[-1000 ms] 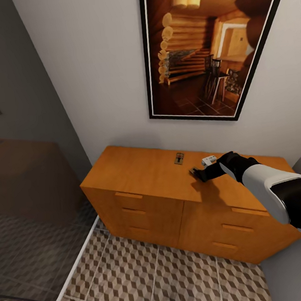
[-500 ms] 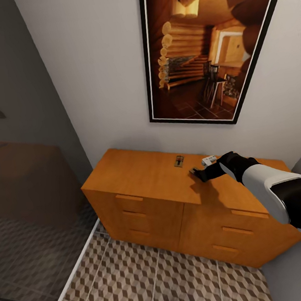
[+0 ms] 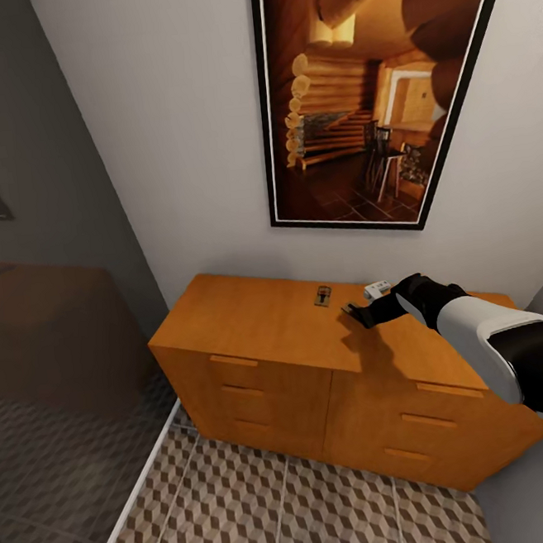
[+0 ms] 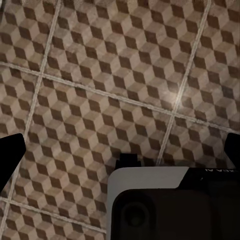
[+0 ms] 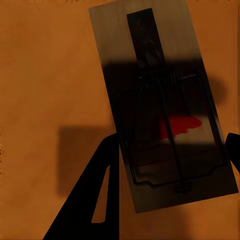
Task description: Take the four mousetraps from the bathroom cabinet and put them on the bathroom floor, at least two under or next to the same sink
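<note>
Camera angled downward; right gripper (image 3: 355, 311) open, outstretched over mousetrap (image 5: 162, 107) on cabinet (image 3: 251, 319).

Framed log-cabin picture (image 3: 363, 97) on pale wall (image 3: 175, 131)

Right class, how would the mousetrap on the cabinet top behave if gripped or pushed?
The mousetrap looks like a flat rigid board, so probably stiff and light. Lying flat on the cabinet, it would likely slide, not roll. Its thin wire parts may snag the right tool.

White-and-black right arm (image 3: 494, 341) ends in a black tool (image 3: 360, 313).
</note>
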